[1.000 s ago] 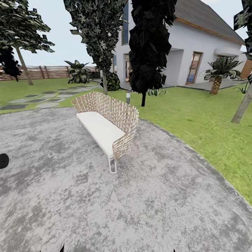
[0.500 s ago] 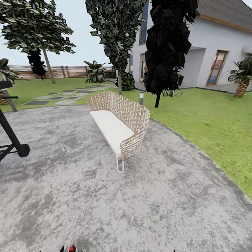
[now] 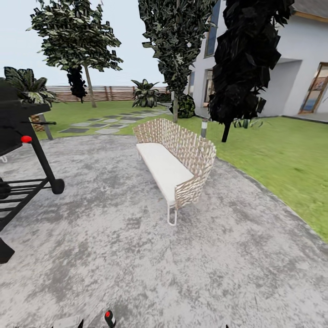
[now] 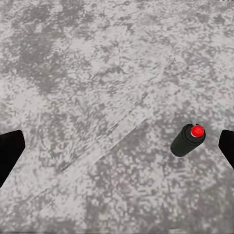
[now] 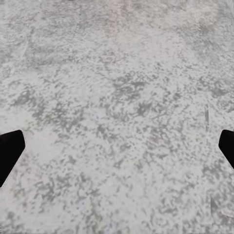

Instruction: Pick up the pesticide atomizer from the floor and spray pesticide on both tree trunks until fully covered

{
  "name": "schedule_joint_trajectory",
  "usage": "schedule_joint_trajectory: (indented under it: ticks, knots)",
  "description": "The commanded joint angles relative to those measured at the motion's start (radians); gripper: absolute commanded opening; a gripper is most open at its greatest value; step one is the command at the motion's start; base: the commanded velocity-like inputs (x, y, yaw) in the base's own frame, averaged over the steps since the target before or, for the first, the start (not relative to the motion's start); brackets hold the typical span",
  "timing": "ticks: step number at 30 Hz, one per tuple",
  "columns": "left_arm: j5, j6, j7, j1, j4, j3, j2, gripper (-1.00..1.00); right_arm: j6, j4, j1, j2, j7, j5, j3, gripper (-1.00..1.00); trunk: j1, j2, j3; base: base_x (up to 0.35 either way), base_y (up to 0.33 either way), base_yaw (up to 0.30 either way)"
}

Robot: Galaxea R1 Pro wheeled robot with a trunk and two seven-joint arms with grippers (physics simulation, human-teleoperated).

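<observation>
Head view, atomizer: you have the small dark cylindrical pesticide atomizer with a red cap standing upright on the mottled grey concrete floor, at the very bottom of the picture, close in front of you.
Head view, surroundings: a woven wicker bench with a white seat cushion sits well apart from it further out on the paving; a black wheeled barbecue grill stands at your left.
Head view, targets: one pale-trunked tree with a grey-green crown rises on the lawn near the slatted brown fence, far from the atomizer.
Left wrist view, atomizer: the atomizer stands on the floor, off to one side between the two black fingertips, nearer the one at.
Left wrist view, end effector: your left end effector is spread wide and carries nothing.
Right wrist view, end effector: your right end effector is likewise spread wide over bare floor and is empty.
Handling: judge the atomizer as light, rigid and smooth-sided, so it may slip or tip over if nudged by one finger first.
Where to hold: take it across the dark body, below the red cap, with both fingers meeting it together; leave the cap free for spraying.
Next need: centre the left end effector over it before lowering.
</observation>
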Motion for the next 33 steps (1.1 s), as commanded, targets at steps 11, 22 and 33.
schedule_joint_trajectory:
  ticks: [11,22,33]
  knots:
    - [0.002,-0.003,-0.001,-0.001,0.001,0.001,0.000,1.00,-0.003,0.000,0.000,0.000,0.000,0.001,-0.001,1.00,0.000,0.000,-0.004,0.173,-0.166,0.279]
    - [0.002,-0.003,-0.001,-0.001,0.001,0.001,0.000,1.00,-0.003,0.000,0.000,0.000,0.000,0.001,-0.001,1.00,0.000,0.000,-0.011,0.175,-0.238,0.279]
    - [0.002,-0.003,-0.001,-0.001,0.001,0.001,0.000,1.00,-0.003,0.000,0.000,0.000,0.002,0.000,-0.001,1.00,0.000,0.000,-0.017,0.158,-0.240,0.273]
